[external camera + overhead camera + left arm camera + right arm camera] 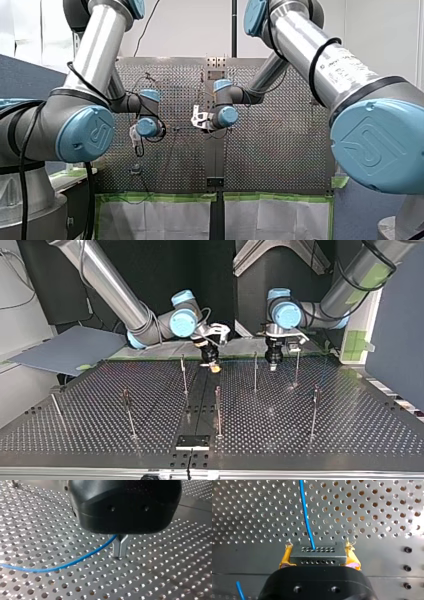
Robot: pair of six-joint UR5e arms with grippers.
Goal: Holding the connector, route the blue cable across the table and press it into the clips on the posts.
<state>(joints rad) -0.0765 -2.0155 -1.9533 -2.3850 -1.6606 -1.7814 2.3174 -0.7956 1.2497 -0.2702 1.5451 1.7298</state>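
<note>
My right gripper [318, 553], black body w/ yellow pads [285, 558], is closed part-way onto the dark grey rectangular connector [317, 558] w/ two rows of small holes. One pad sits on each short side, the block is square btwn them, and the jaw gap equals the block's width. The thin blue cable [305, 512] leaves the connector's upper hole row and runs straight ahead over the perforated metal table [367, 510]. A second short bit of blue shows beside the gripper body. In the top view this gripper hangs low over the table's far edge, approx mid-width, fingers pointing down. My left gripper [120, 548], black w/ bare metal fingers [117, 547], has them pressed together, no gap visible. Its tips are close to the table surface; touching or not, can't tell. The cable meets these fingers at their root and looks nipped there, then sweeps off sideways in a low arc over the holes. Thin upright metal posts [218, 410] stand spaced apart across the table.
</note>
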